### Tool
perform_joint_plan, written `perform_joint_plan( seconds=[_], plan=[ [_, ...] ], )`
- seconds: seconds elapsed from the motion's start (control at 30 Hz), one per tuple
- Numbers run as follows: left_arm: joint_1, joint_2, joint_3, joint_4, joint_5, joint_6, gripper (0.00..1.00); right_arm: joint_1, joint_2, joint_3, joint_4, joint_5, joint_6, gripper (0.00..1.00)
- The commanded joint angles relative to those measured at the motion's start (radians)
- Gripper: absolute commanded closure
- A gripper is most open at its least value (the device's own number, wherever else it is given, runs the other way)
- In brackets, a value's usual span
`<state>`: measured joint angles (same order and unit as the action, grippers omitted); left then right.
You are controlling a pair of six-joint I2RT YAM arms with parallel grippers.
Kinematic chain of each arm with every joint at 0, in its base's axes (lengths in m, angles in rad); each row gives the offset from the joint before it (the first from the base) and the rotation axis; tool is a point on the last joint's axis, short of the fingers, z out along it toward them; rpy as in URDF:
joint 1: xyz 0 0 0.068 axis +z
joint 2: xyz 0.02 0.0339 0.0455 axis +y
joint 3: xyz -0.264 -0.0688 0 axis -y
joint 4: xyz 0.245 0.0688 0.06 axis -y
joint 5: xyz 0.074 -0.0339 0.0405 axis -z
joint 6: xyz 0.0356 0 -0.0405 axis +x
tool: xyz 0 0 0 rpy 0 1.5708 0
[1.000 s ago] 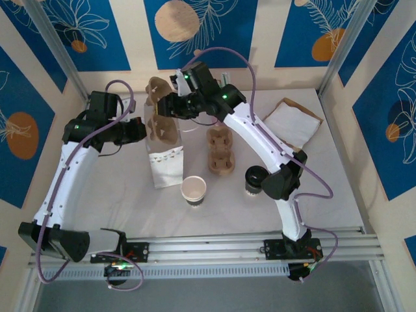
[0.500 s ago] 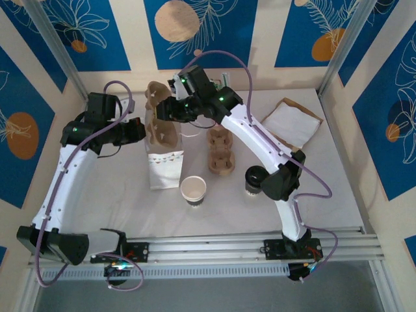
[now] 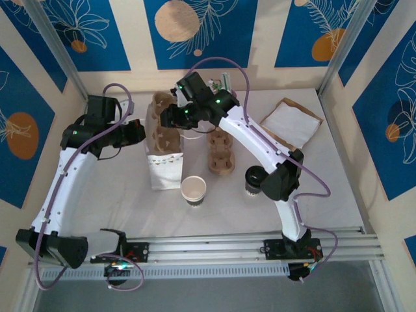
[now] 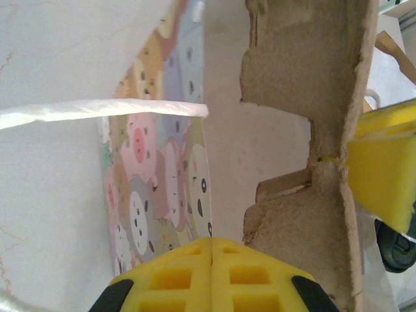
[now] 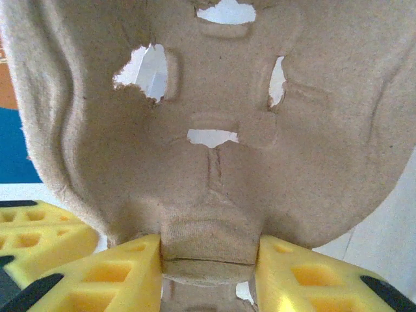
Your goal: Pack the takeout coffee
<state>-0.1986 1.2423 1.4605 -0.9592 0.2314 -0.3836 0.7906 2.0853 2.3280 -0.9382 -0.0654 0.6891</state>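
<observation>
The takeout coffee [image 3: 254, 177], a white cup with a black lid, stands on the table at the near right, partly behind my right arm's elbow. My right gripper [image 3: 174, 117] [image 5: 209, 260] is shut on the middle tab of a brown pulp cup carrier [image 3: 162, 128] [image 5: 214, 97] [image 4: 305, 84]. It holds the carrier upright over the mouth of a white paper bag [image 3: 166, 170] with a pig pattern [image 4: 156, 169]. My left gripper [image 3: 140, 133] [image 4: 211, 246] is shut on the bag's left wall at the rim.
A second pulp carrier [image 3: 220, 153] lies flat right of the bag. A lidless white paper cup [image 3: 194, 189] stands in front of it. White napkins on brown paper [image 3: 292, 121] lie at the back right. Patterned walls close in the table.
My right gripper has brought the carrier a little nearer and lower, to the bag's mouth. The left gripper has stayed on the bag's rim.
</observation>
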Motion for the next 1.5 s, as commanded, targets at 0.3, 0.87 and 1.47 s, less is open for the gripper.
perform_joint_plan(
  seconds=[0.3,0.87,1.47],
  plan=[
    [-0.004,-0.018,-0.028,0.028,-0.007,-0.019,1.00,0.022,0.048,0.108,-0.188,0.068,0.016,0.61],
    [-0.005,-0.024,-0.034,0.036,0.006,-0.022,1.00,0.035,0.135,0.164,-0.271,0.108,0.020,0.61],
    [-0.024,-0.152,-0.160,0.110,0.069,-0.096,0.85,0.053,0.199,0.236,-0.361,0.134,0.004,0.61]
  ],
)
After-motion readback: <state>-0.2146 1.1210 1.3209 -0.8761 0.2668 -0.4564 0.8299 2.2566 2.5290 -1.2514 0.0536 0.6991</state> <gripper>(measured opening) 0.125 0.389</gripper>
